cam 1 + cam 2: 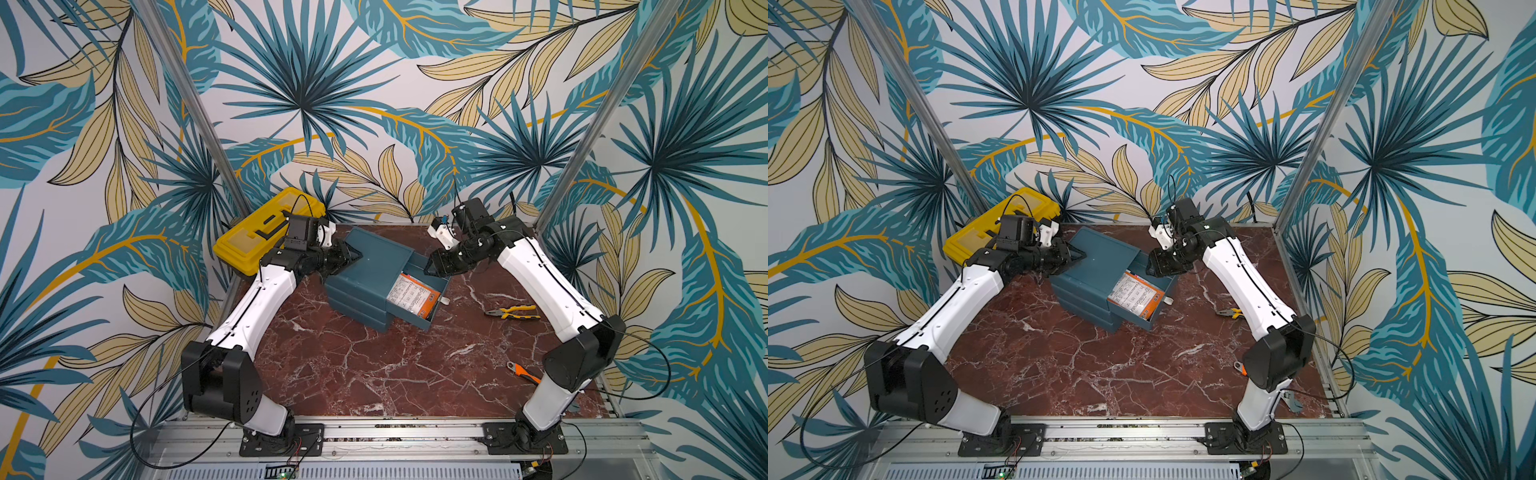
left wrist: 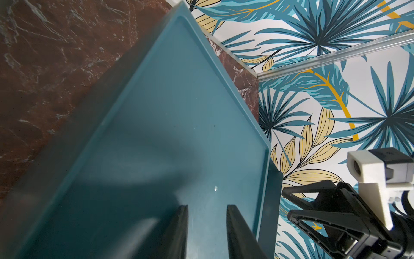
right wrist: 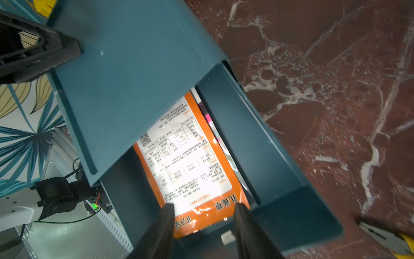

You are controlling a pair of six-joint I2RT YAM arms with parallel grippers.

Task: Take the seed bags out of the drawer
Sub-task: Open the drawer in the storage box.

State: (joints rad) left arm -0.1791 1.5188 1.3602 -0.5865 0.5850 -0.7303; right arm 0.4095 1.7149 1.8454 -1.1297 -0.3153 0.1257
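A teal drawer cabinet (image 1: 374, 257) (image 1: 1104, 253) stands mid-table with its top drawer (image 1: 409, 322) (image 3: 257, 145) pulled out. The seed bags (image 1: 411, 293) (image 1: 1133, 293) (image 3: 188, 161) lie inside it. The top one shows a white printed back with an orange edge, and a pink sliver of another peeks out beside it. My right gripper (image 1: 430, 270) (image 3: 205, 207) hovers open over the drawer, one finger at each side of the top bag's end. My left gripper (image 1: 353, 257) (image 2: 207, 207) rests on the cabinet top's left edge, its fingers narrowly apart with nothing between them.
A yellow toolbox (image 1: 262, 232) sits at the back left behind my left arm. Yellow-handled pliers (image 1: 511, 311) lie right of the drawer, and an orange-handled tool (image 1: 523, 372) lies near my right arm's base. The marble tabletop (image 1: 374, 374) spreads in front of the cabinet.
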